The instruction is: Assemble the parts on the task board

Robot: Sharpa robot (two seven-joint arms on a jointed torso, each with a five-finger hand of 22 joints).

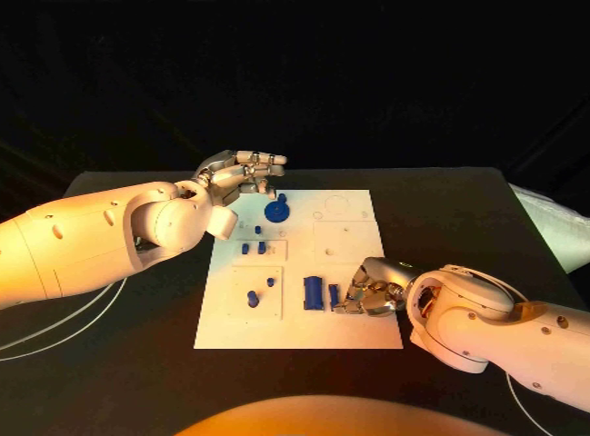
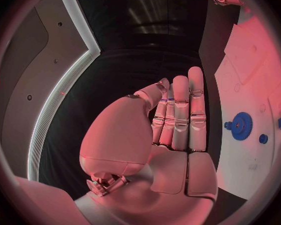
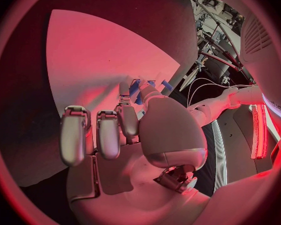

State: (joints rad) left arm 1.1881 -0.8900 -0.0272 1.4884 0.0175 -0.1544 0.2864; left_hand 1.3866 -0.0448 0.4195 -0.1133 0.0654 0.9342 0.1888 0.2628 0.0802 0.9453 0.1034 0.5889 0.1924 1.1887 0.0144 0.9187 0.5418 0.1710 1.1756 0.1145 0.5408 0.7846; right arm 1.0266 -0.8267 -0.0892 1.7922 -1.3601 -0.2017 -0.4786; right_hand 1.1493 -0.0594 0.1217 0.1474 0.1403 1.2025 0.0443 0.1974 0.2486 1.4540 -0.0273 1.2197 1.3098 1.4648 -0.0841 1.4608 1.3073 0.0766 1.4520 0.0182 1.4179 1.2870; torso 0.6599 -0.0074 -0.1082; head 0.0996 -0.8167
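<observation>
Your right hand (image 1: 369, 292) is at the near edge of the task board (image 1: 354, 336), fingers curled near an upright blue block (image 1: 313, 292) and a small blue peg (image 1: 334, 294). You cannot tell from these views whether it pinches the peg, merely touches it or is clear of it. If you move it carelessly now, it could knock the block over. Your left hand (image 1: 243, 171) hangs empty, fingers straight and together, off the board's far corner, just beside the blue gear (image 1: 277, 212); lowering it carelessly could nudge that gear.
</observation>
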